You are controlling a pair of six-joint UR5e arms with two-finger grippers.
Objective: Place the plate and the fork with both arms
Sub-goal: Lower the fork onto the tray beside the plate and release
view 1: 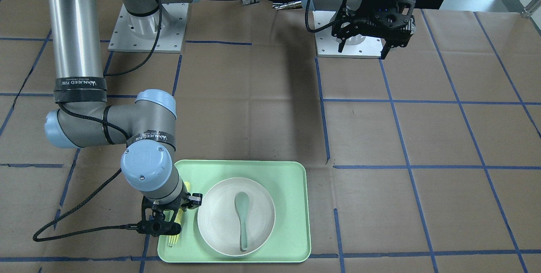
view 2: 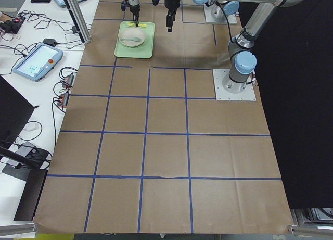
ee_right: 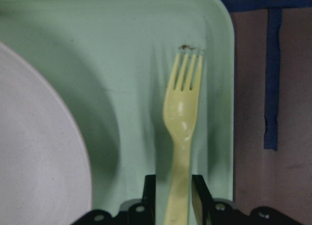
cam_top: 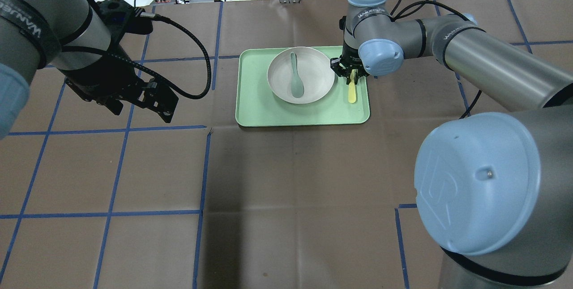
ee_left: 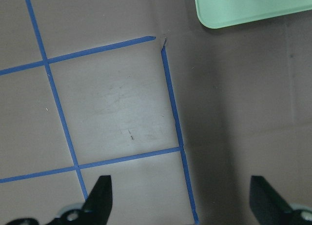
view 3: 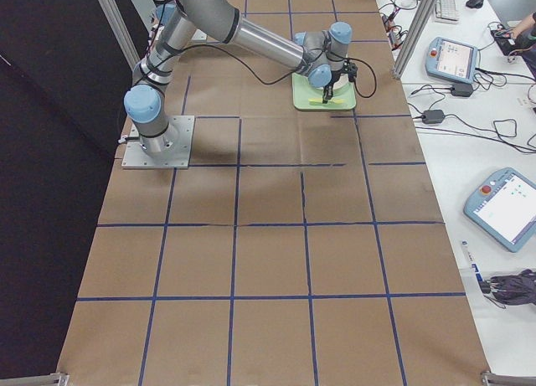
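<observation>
A wide table (cam_top: 286, 168) covered in brown paper with a blue tape grid carries everything. The silver-grey jointed right arm (cam_top: 492, 70) reaches across to the far middle. The matching left arm (cam_top: 40, 25) hangs over bare paper on the left.

A rectangular mint-green plastic tray (cam_top: 268, 114) lies at the far centre of the table. On the tray sits the round off-white shallow plastic plate (cam_top: 315, 78), and a grey-green plastic spoon (cam_top: 295, 81) lies inside it.

The slim pale-yellow plastic fork (cam_top: 352, 94) is over the tray's right-hand strip, just beside the plate and apart from it, tines pointing far.

The black right gripper (ee_right: 174, 186) is opening around the fork's handle, one finger on each side. The black left gripper (ee_left: 181, 186) is spread wide, grasping nothing.
</observation>
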